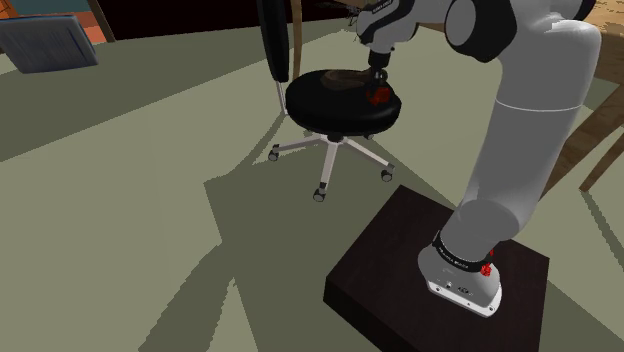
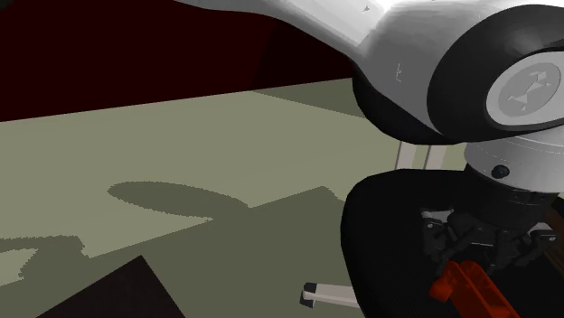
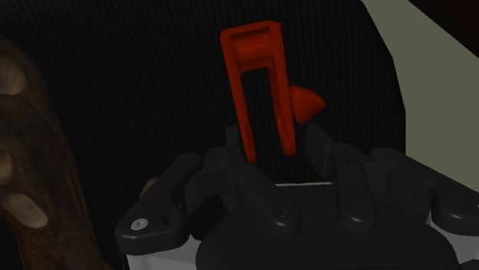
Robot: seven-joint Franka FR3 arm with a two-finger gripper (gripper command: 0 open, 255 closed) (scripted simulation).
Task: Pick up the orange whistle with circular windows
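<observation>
A red-orange whistle [image 1: 378, 96] lies on the round black seat [image 1: 320, 102] of a wheeled chair. My black gripper [image 1: 376, 80] comes down on it from above, at the seat's edge nearest the arm. In the wrist view the whistle [image 3: 261, 84] runs as a narrow open frame from between the fingers out over the dark seat [image 3: 153, 92], with a small rounded nub on one side. The gripper [image 3: 272, 138] is still open around the whistle's near end. From the second exterior view the whistle [image 2: 465, 289] pokes out just below the gripper [image 2: 484, 257], above the seat [image 2: 389, 235].
A mottled brown object [image 1: 345, 78] lies on the same seat beside the whistle, also close to the fingers [image 3: 23, 153]. The chair's black backrest [image 1: 272, 40] stands at the far side, its pale star base [image 1: 330, 150] on an olive floor. A wooden leg [image 1: 600, 160] stands at the shoulder view's right.
</observation>
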